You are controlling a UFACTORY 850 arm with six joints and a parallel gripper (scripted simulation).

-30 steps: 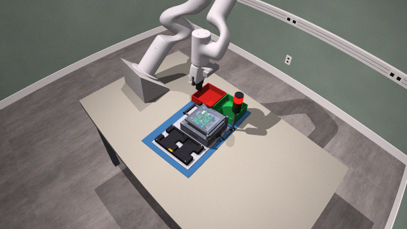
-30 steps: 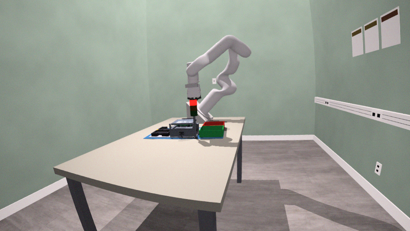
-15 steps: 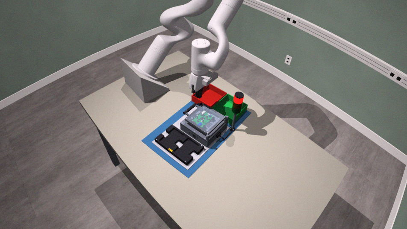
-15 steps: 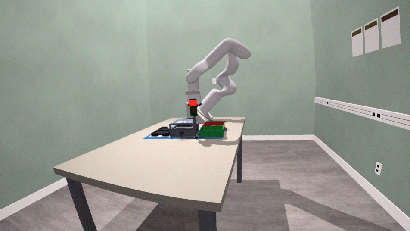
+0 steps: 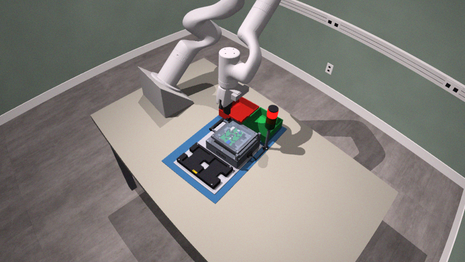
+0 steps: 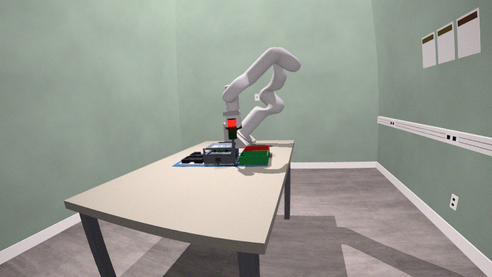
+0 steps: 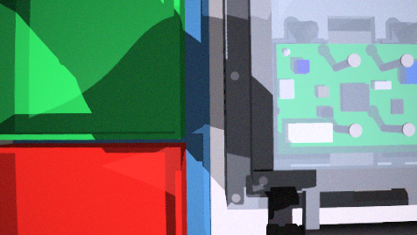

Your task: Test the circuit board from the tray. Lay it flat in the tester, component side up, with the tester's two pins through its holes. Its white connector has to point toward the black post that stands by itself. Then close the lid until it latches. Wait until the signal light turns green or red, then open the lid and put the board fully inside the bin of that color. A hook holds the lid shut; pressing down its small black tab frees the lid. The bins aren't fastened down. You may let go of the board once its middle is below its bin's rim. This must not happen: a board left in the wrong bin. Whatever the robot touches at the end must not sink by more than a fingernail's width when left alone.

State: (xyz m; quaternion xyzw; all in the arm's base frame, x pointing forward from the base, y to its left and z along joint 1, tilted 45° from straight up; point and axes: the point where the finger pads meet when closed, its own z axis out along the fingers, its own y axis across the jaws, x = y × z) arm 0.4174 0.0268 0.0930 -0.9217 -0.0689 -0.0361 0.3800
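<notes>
The green circuit board (image 5: 231, 134) lies flat in the grey tester (image 5: 234, 140), under the shut clear lid. In the wrist view the board (image 7: 346, 98) is component side up, with its white connector (image 7: 310, 132) at its lower left. The signal light (image 5: 271, 114) on its black post glows red. My gripper (image 5: 225, 110) is shut and empty. It hovers low over the gap between the tester's back edge and the red bin (image 5: 239, 109). A black latch part (image 7: 282, 197) sits at the lid's edge, next to the dark lid bar (image 7: 363, 197).
The green bin (image 5: 263, 122) stands beside the red bin, both empty; they also fill the left of the wrist view, green bin (image 7: 92, 66) and red bin (image 7: 92, 188). The empty black tray (image 5: 204, 165) lies in front of the tester on the blue mat. The arm's base stands behind.
</notes>
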